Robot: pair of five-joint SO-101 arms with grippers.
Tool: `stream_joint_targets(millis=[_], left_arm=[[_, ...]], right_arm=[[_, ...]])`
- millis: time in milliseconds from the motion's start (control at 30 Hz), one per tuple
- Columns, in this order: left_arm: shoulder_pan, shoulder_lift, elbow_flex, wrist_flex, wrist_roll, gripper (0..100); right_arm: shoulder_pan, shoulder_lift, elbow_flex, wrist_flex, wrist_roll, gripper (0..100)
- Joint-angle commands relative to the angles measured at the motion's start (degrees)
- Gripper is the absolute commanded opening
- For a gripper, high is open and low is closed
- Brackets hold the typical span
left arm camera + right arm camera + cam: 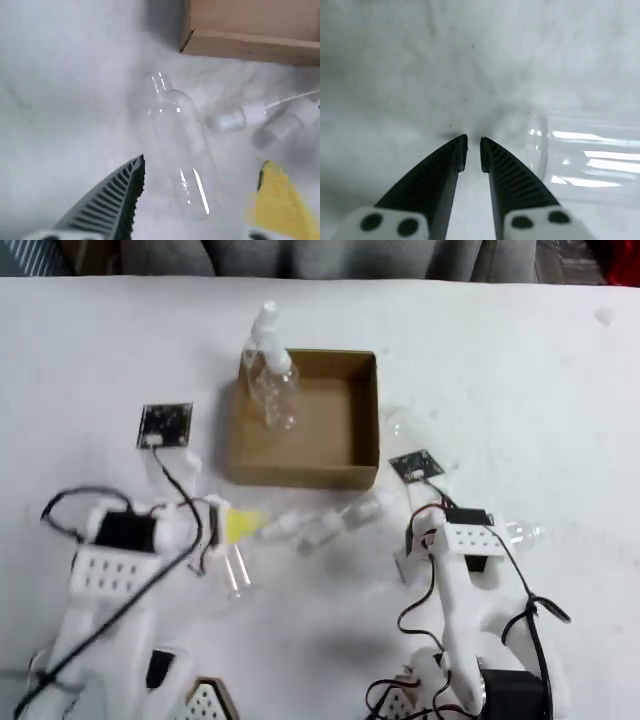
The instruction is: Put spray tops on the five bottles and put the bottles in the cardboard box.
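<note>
The left gripper [200, 172] is held with jaws open on either side of an uncapped bottle [180, 145], which lies on the tabletop [60, 90] just short of the cardboard box [250, 45] edge. Spray tops [240, 117], perhaps two, are seen lying beside it. The right gripper [473, 145] is seen with jaws all but closed on nothing, and a second bottle [590, 160] lies just beside it. A capped bottle [270, 375] is propped in the box's far left corner.
</note>
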Motion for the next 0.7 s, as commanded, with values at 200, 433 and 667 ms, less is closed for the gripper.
stream_joint_targets(millis=[200,433,667], left_arm=[[0.3,27.2,-12.4,0.7,12.9,38],[0.2,35.3,-13.9,-0.8,13.4,38],[-0.4,40.3,-12.2,-8.8,13.4,38]], right_arm=[[0.1,-1.6,-0.4,-1.8,0.8,1.7],[0.2,-1.6,-0.4,-1.8,0.8,1.7],[0.3,-1.6,-0.4,-1.8,0.8,1.7]])
